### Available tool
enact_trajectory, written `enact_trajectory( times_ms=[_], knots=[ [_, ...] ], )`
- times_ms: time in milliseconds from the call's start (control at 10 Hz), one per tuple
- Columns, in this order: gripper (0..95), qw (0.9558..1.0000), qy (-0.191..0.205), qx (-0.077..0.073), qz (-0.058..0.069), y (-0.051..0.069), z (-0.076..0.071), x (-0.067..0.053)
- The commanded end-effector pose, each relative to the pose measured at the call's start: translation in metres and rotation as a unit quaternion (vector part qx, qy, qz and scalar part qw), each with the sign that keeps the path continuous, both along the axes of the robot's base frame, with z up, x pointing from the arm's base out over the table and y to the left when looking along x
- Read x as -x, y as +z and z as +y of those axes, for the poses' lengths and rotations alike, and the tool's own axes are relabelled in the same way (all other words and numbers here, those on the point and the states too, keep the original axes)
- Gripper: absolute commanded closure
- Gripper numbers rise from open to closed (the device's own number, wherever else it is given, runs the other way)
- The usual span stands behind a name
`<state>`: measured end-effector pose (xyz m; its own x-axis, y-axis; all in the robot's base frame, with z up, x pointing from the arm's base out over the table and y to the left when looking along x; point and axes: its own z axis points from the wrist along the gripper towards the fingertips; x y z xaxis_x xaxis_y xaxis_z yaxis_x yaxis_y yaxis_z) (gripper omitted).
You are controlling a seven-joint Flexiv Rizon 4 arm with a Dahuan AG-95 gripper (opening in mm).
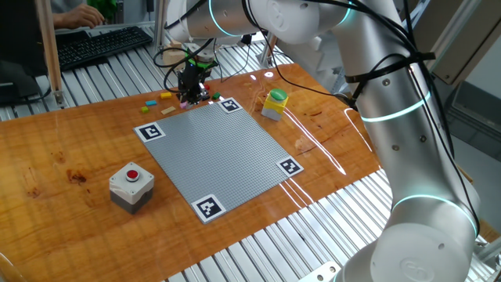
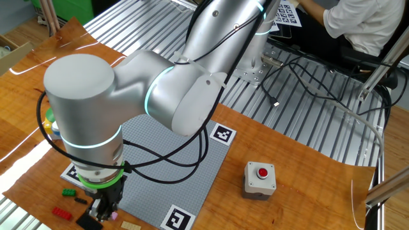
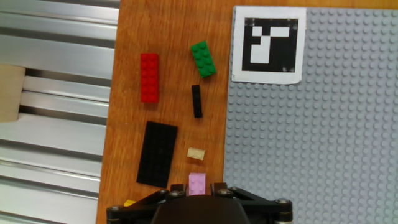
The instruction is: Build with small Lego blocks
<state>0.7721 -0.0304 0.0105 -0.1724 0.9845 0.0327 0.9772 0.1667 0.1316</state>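
A: In the hand view, can you see the tool (image 3: 198,198) whole?

B: No. The bottom edge cuts it off, and its body covers the lower end of the pink brick (image 3: 197,182).

A: And the yellow brick (image 3: 129,202)?

B: Only a corner shows beside the tool. The pale block (image 3: 10,93) is cut by the left edge.

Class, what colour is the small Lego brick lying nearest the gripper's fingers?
Pink, seen best in the hand view, just above the gripper.

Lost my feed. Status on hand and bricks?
Hand low over pink brick, grip unclear. Red, green, black bricks loose beside baseplate. Nothing blocking.
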Motion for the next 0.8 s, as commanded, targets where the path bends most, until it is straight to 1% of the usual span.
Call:
enact_trajectory(
  times_ms=[100, 300, 400, 800],
  knots=[
    [76.0, 1.0000, 0.000, 0.000, -0.002, -0.0005, 0.0001, 0.0004],
    [76.0, 1.0000, 0.000, 0.000, -0.004, -0.0008, 0.0000, 0.0004],
    [95.0, 1.0000, 0.002, 0.001, -0.004, -0.0008, 0.0000, 0.0003],
    [95.0, 0.9999, 0.014, 0.003, -0.005, -0.0011, 0.0000, 0.0003]
  ],
)
